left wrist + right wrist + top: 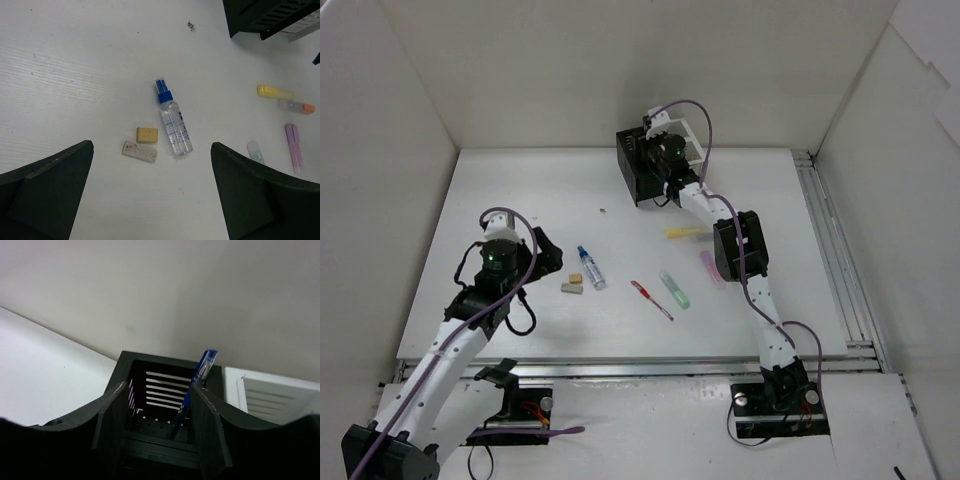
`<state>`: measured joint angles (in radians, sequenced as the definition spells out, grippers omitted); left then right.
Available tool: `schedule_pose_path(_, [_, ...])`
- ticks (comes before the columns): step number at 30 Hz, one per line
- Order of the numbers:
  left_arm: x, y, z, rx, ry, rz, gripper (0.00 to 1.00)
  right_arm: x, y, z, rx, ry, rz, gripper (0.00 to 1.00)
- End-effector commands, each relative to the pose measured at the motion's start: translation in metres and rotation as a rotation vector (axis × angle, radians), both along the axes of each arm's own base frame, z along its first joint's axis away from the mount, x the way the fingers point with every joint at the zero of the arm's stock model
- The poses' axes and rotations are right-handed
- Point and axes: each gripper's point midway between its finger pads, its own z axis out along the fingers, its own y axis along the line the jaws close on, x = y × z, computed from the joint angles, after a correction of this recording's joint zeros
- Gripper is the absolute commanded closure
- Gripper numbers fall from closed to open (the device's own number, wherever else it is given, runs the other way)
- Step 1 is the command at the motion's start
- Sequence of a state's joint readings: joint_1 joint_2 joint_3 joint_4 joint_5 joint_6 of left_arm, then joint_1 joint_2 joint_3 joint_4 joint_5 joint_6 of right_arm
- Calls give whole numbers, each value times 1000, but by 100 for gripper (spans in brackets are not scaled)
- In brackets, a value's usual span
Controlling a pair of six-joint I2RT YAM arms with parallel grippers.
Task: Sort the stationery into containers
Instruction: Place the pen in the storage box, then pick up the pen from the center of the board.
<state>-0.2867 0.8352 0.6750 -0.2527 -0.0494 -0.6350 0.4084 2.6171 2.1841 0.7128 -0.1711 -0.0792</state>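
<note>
The right gripper is hanging over the black container at the far side of the table. Its jaws are standing partly apart with nothing clamped between them. The blue pen is standing inside the black compartment, leaning with its cap above the rim and lying very close to the gripper's right-hand finger. The white container is sitting just beside it. The main risk is that the arm, in lifting away, is likely to brush that leaning pen. That finger could hook the cap and flip the pen out, or nudge the light organizer. The left gripper is hovering fully open and empty above the small spray bottle, the tan eraser and the grey eraser. These are lying so close together that closing on one may scatter the others.
</note>
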Motion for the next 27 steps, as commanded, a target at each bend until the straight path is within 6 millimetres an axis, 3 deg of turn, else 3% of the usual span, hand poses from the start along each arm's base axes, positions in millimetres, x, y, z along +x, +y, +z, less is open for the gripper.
schedule_pose_path(1, [3,-1,26,-18,-89,-12,0,-32,1,168,84,-290,23,51])
schedule_pose_path(2, [1,-1,30,-21,-102,-17,0,-38,4,176,78,-302,39,49])
schedule_pose_path(3, [-1,-1,31,-22,-104,-18,0,-51,4,206,79,-347,46,46])
schedule_pose_path(6, [-4,0,36,-24,-116,-19,0,-83,7,240,53,-391,59,38])
schedule_pose_path(7, [-5,0,37,-24,-116,-19,0,-88,7,223,25,-356,60,36])
schedule_pose_path(8, [-7,0,36,-23,-111,-20,0,-107,0,250,21,-395,59,31])
schedule_pose_path(10, [-9,0,38,-25,-106,-24,0,-129,-2,250,16,-368,76,25])
schedule_pose_path(11, [-10,0,39,-24,-104,-26,0,-140,-5,211,-20,-282,90,20])
schedule_pose_path(12, [-11,0,36,-22,-88,-27,0,-169,-14,240,15,-298,98,2])
schedule_pose_path(13, [-12,0,37,-22,-84,-29,0,-181,-20,221,-5,-222,107,2])
schedule_pose_path(14, [-14,1,35,-18,-71,-28,0,-195,-26,181,-39,-117,109,2])
schedule_pose_path(15, [-15,-2,35,-19,-63,-37,0,-223,-34,201,-8,-110,121,2])
schedule_pose_path(17, [-17,-2,36,-20,-62,-39,0,-257,-43,138,-106,110,142,2])
schedule_pose_path(18, [-18,-2,37,-21,-64,-43,0,-278,-45,141,-108,139,150,2])
schedule_pose_path(19, [-20,-5,35,-25,-61,-51,0,-298,-52,102,-187,262,130,2])
schedule_pose_path(20, [-20,-5,36,-31,-67,-52,0,-316,-52,98,-215,291,143,2])
schedule_pose_path(22, [-21,-4,34,-38,-61,-43,0,-359,-48,56,-331,440,195,2])
schedule_pose_path(24, [-24,-6,29,-40,-44,-47,0,-391,-43,31,-391,536,216,2])
schedule_pose_path(27, [-27,-4,15,-43,8,-24,0,-423,-29,-4,-431,623,274,2])
